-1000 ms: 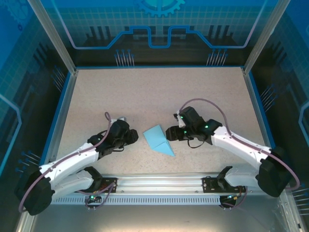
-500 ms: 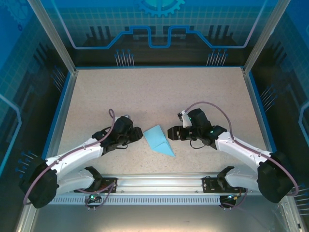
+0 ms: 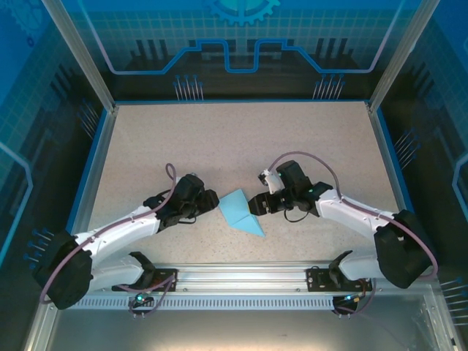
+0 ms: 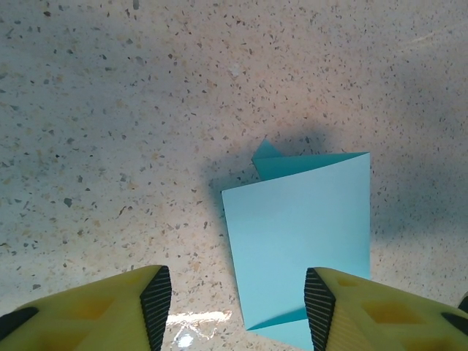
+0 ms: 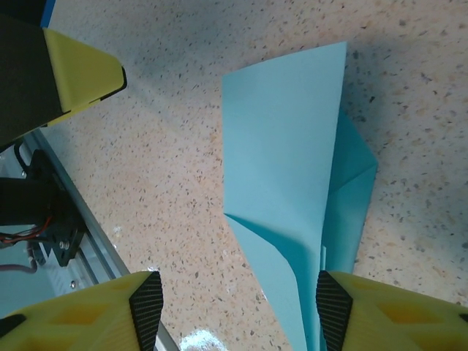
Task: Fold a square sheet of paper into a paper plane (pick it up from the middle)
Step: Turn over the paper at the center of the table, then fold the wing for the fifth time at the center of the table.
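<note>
The light-blue sheet of paper (image 3: pixel 240 212) lies on the speckled table, folded into a pointed, layered shape with its tip toward the near right. My left gripper (image 3: pixel 213 202) stands open just left of it, and my right gripper (image 3: pixel 255 204) stands open just right of it. In the left wrist view the paper (image 4: pixel 300 234) reaches in between the open gripper (image 4: pixel 238 307), nearer its right finger. The folded paper (image 5: pixel 285 161) in the right wrist view runs down beside the right finger of that open gripper (image 5: pixel 238 311). Neither gripper holds the paper.
An aluminium rail (image 3: pixel 241 278) runs along the near edge, in front of the paper's tip, and shows as the rail (image 5: pixel 73 227) in the right wrist view. A raised blue border (image 3: pixel 95 168) frames the table. The far half of the tabletop (image 3: pixel 241 139) is bare.
My left gripper has moved right up to the paper and opened wider. The right gripper has shifted slightly left toward the paper. The paper has stayed in place.
</note>
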